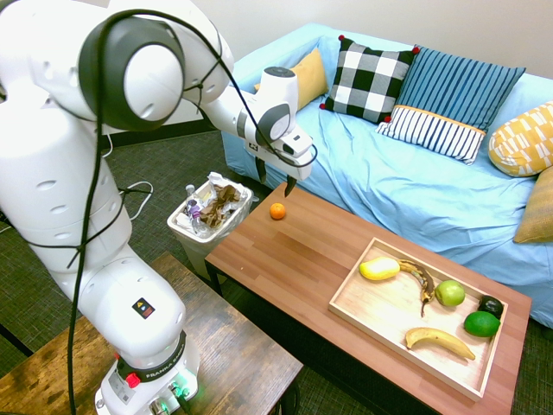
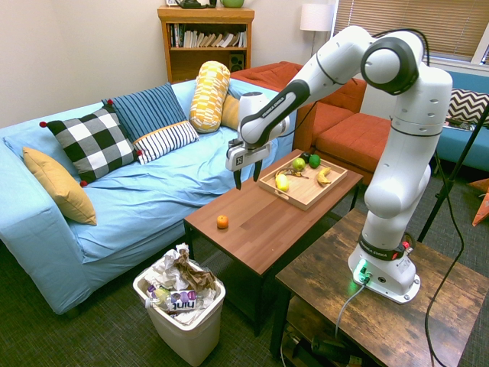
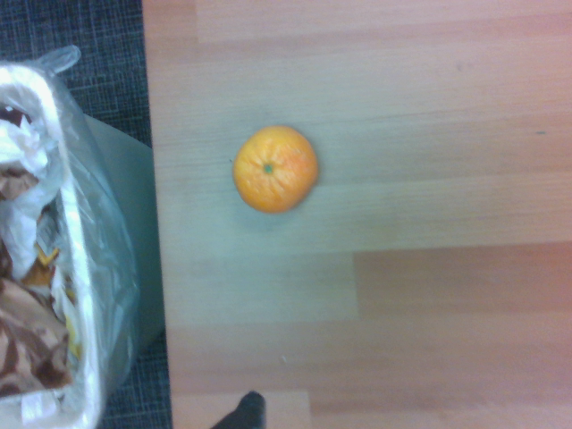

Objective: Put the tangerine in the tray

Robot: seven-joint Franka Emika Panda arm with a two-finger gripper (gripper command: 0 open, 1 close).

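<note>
The tangerine (image 1: 277,211) (image 2: 221,222) (image 3: 275,169) is a small bright-orange fruit lying on the wooden coffee table near its corner by the waste bin. My gripper (image 1: 276,176) (image 2: 247,175) hangs open in the air above and slightly beyond the fruit, fingers pointing down, holding nothing. The tray (image 1: 374,323) (image 2: 300,199) is a shallow light-wood rectangle at the table's other end, well away from the gripper.
Inside the tray lie a yellow fruit (image 1: 379,269), two bananas, a green apple (image 1: 449,293), a lime (image 1: 481,324) and a dark fruit. A white waste bin (image 1: 207,216) (image 2: 183,304) full of rubbish stands off the table's corner. The blue sofa (image 1: 415,186) runs along the table's far side.
</note>
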